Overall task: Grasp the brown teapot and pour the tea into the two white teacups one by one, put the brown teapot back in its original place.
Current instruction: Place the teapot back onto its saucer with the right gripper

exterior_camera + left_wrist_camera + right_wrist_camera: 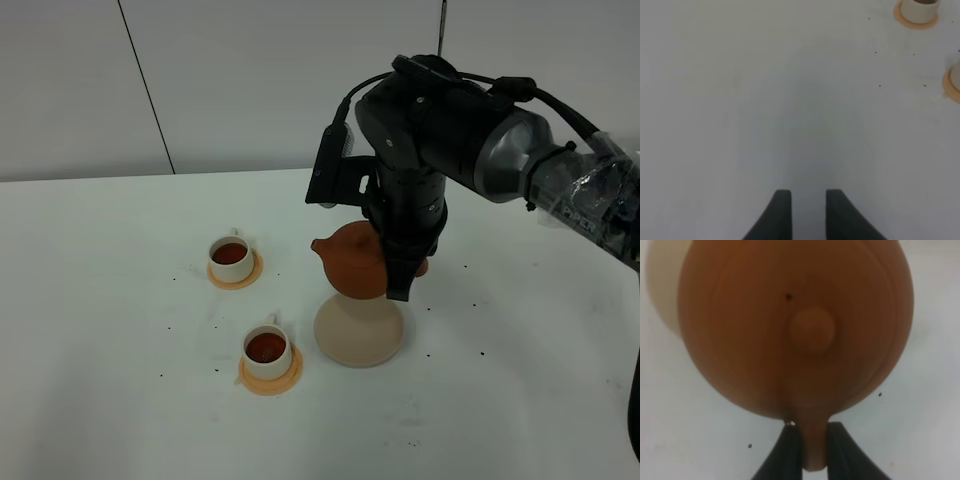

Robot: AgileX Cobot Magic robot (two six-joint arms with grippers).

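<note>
Exterior high view: both white teacups [232, 260] [268, 349] seen filled — brown teapot [352, 259] held clenched by right gripper [400, 285] above beige saucer [358, 332]; set-down left. Left gripper [804, 207] slightly parted, empty.

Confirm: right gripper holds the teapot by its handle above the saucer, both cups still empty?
Not quite. Both cups already hold tea, as the exterior high view shows. The rest stands: the right gripper holds the teapot by its handle above the saucer.

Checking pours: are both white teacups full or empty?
Full: dark tea shows in the far teacup and the near teacup.
</note>
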